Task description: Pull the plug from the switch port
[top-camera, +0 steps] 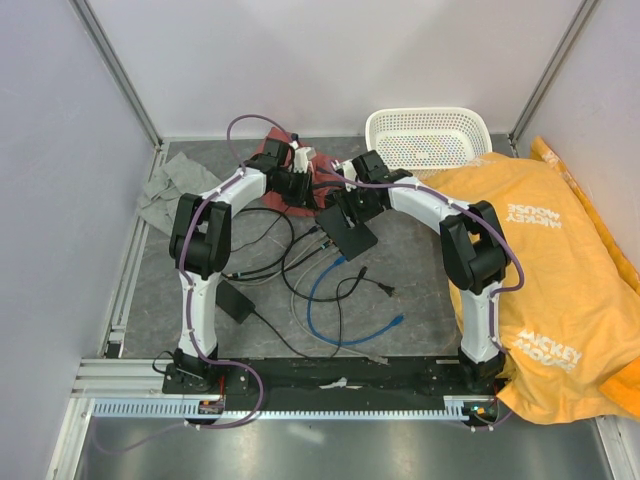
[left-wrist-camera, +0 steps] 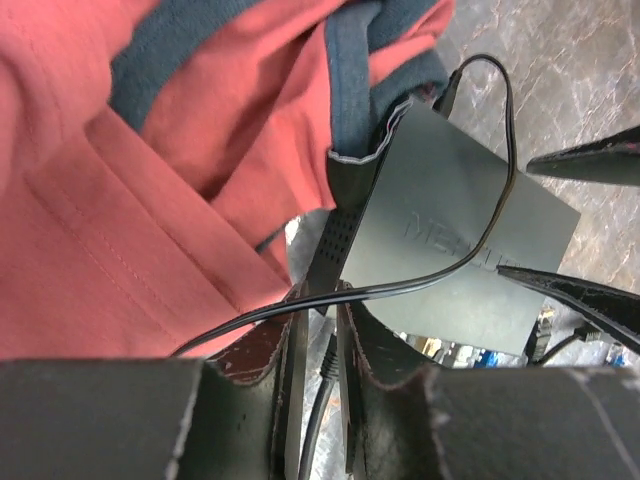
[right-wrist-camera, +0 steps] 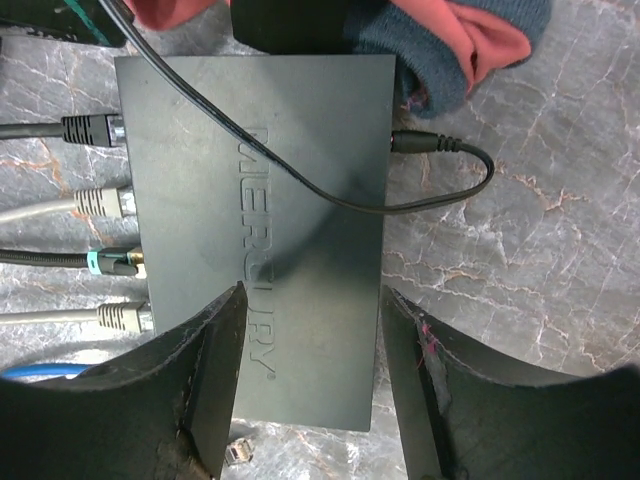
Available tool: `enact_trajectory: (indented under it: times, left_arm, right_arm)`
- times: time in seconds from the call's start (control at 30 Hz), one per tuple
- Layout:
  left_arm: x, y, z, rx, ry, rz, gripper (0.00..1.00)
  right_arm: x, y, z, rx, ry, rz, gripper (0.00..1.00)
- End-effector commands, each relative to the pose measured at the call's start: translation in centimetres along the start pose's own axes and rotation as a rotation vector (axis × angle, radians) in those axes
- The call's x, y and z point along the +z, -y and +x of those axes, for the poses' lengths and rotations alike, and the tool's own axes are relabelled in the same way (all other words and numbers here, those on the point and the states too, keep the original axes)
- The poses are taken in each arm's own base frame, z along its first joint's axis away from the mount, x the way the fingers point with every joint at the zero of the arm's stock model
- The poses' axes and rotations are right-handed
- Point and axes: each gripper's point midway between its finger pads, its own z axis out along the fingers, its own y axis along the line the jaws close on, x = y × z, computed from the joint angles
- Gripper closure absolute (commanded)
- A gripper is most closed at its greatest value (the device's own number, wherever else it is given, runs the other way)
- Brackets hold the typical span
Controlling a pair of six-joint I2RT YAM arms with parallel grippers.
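The switch [right-wrist-camera: 260, 220] is a flat black box marked MERCURY lying on the grey marbled table; it also shows in the top view [top-camera: 352, 235] and the left wrist view [left-wrist-camera: 450, 220]. Several plugs sit in its left side: a black one [right-wrist-camera: 90, 130], a grey one [right-wrist-camera: 100, 202], a black one with a teal band [right-wrist-camera: 115, 262] and a grey one [right-wrist-camera: 120, 317]. A thin black power lead [right-wrist-camera: 415, 143] enters the opposite side. My right gripper [right-wrist-camera: 312, 292] is open above the switch's near end. My left gripper [left-wrist-camera: 325, 310] has its fingers nearly together, just over the switch's far corner.
A red and blue-grey garment [left-wrist-camera: 150, 150] lies against the switch's far end. A white basket [top-camera: 425, 135] stands at the back, a yellow cloth [top-camera: 560, 250] on the right, a grey cloth [top-camera: 175, 190] on the left. A blue cable [top-camera: 330, 300], black cables and an adapter brick [top-camera: 235, 300] lie in front.
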Motion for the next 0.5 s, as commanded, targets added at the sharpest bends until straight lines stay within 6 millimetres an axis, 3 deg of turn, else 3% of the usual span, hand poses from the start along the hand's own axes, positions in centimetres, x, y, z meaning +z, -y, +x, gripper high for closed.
enact_trajectory:
  times: [0.0, 0.23, 0.33, 0.47]
  left_arm:
    - [-0.9, 0.1, -0.4, -0.004, 0.009, -0.011, 0.75]
    - [-0.4, 0.6, 1.7, -0.062, -0.041, 0.034, 0.66]
    - [-0.2, 1.4, 2.3, -0.074, -0.058, 0.086, 0.66]
    - [0.2, 2.0, 3.4, -0.077, -0.083, 0.107, 0.65]
  right_arm:
    - [-0.3, 0.0, 0.0, 0.017, -0.01, 0.001, 0.36]
    - [-0.4, -0.5, 2.6, 0.041, -0.059, -0.021, 0.33]
    - [-0.7, -0.2, 3.3, 0.043, -0.069, 0.005, 0.21]
    - [-0.4, -0.3, 4.5, 0.043, -0.097, -0.006, 0.17]
